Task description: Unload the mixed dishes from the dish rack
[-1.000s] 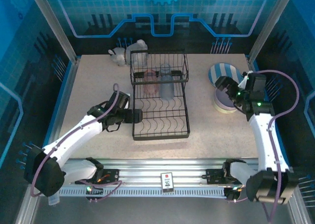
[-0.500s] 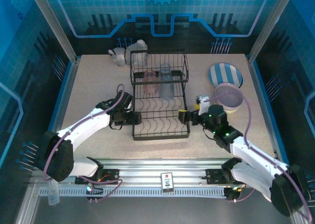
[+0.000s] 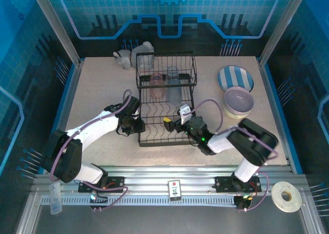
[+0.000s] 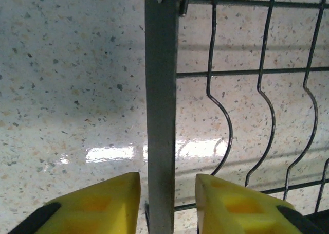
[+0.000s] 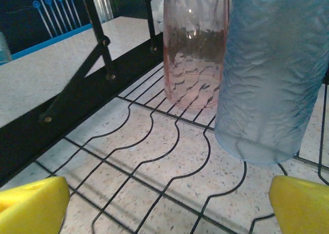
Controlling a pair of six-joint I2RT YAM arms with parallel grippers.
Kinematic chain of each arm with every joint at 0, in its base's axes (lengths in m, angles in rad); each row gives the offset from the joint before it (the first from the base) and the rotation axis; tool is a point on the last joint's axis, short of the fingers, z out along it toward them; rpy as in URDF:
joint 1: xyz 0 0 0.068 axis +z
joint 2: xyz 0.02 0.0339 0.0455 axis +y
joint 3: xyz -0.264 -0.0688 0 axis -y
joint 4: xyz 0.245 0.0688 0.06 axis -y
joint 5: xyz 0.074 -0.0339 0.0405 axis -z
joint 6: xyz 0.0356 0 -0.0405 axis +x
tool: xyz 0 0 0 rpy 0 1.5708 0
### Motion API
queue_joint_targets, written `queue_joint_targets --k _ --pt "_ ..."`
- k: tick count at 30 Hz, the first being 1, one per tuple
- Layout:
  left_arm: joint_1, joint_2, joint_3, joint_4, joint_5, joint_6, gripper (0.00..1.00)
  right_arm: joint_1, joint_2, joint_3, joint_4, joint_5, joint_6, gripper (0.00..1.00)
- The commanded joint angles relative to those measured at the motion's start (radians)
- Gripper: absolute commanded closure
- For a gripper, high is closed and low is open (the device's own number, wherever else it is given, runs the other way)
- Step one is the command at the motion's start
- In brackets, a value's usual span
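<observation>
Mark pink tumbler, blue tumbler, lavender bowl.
pink tumbler [image 5: 195, 49], right wrist view, side wall.
blue tumbler [image 5: 267, 74], right wrist view, side wall.
lavender bowl [image 3: 237, 112], top view, near outer wall.

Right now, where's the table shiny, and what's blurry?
Left wrist view: a white glare streak lies on the table beside the rack bar. Right wrist view: the yellow fingers look blurry, the pink tumbler and blue tumbler sharper.
</observation>
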Motion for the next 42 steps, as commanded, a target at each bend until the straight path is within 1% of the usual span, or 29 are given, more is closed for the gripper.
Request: queue_joint_targets --k 1,3,4,10,17,25,35,42 --pt "0.008 0.007 0.004 -0.035 0.047 -0.041 0.81 0.022 0.100 0.048 0.300 0.087 -0.026 0.00" --pt "0.008 0.008 -0.003 -0.036 0.061 -0.058 0.96 0.027 0.140 0.080 0.299 0.116 -0.024 0.00" --pt "0.007 0.008 -0.007 -0.036 0.068 -0.064 1.00 0.026 0.153 0.091 0.300 0.126 -0.021 0.00" --pt "-0.017 0.012 -0.029 -0.016 0.092 -0.121 1.00 0.020 0.219 0.147 0.299 0.205 -0.027 0.00" --pt "-0.104 0.091 0.018 -0.001 0.099 -0.176 1.00 -0.010 0.249 0.176 0.299 0.272 -0.025 0.00" --pt "-0.191 0.121 0.082 -0.044 0.064 -0.195 1.00 -0.069 0.279 0.230 0.299 0.308 -0.022 0.00" --pt "-0.235 0.090 0.080 -0.082 0.041 -0.226 1.00 -0.145 0.327 0.301 0.299 0.319 -0.029 0.00" --pt "-0.265 0.088 0.100 -0.113 0.016 -0.235 1.00 -0.154 0.365 0.363 0.299 0.332 -0.039 0.00"
